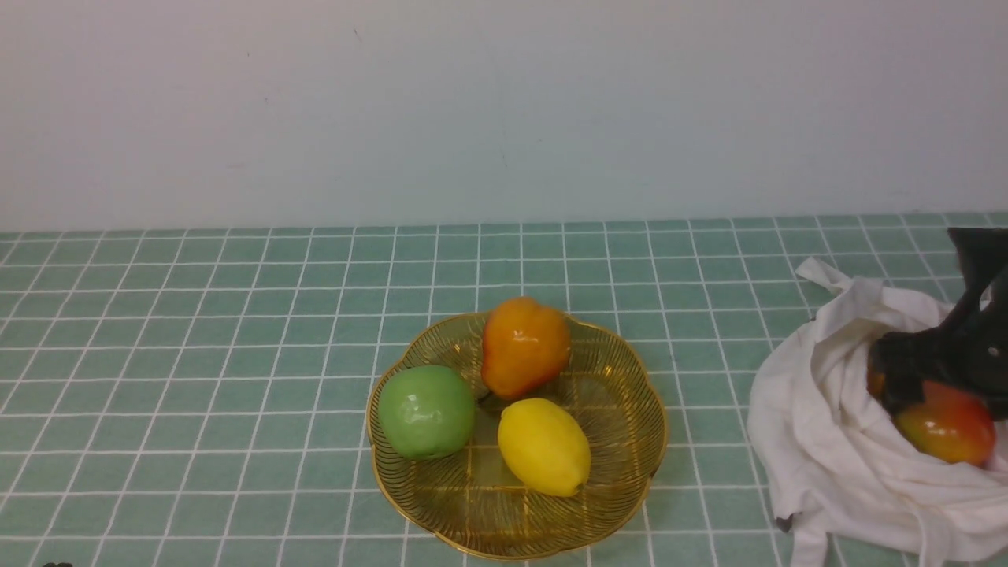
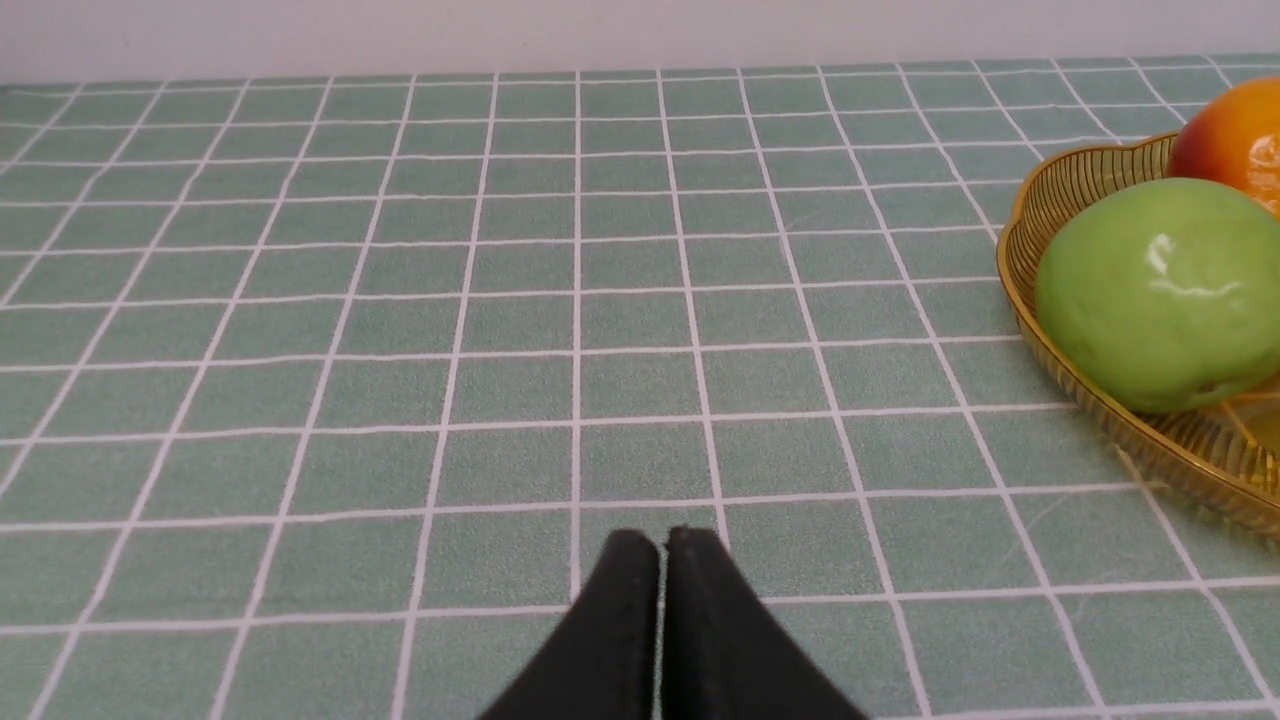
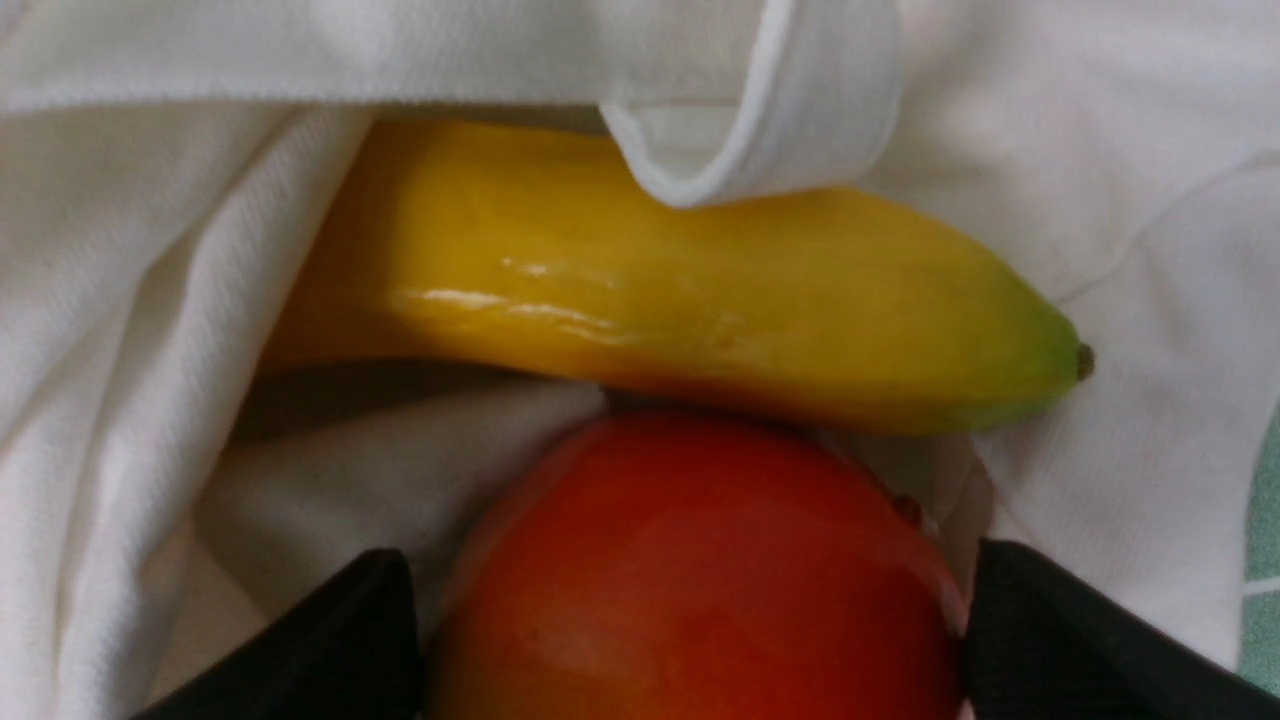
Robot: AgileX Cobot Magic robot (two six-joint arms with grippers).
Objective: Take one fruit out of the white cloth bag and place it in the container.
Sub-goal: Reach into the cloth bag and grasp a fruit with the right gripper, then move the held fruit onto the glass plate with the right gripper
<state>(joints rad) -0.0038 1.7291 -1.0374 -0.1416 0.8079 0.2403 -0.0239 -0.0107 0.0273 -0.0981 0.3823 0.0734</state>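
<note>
Green apple (image 1: 426, 412), orange pear (image 1: 525, 346), lemon (image 1: 544, 446), banana (image 3: 660, 290), green checked tablecloth (image 1: 197, 354)

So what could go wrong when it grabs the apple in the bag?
The apple is glossy and round, so it might squirt out as the right gripper, open around it, closes. The banana rests against it and a bag fold hangs close; either could come along. The dish already holds a pear, lemon and green apple, so the apple may bump one or roll off.
</note>
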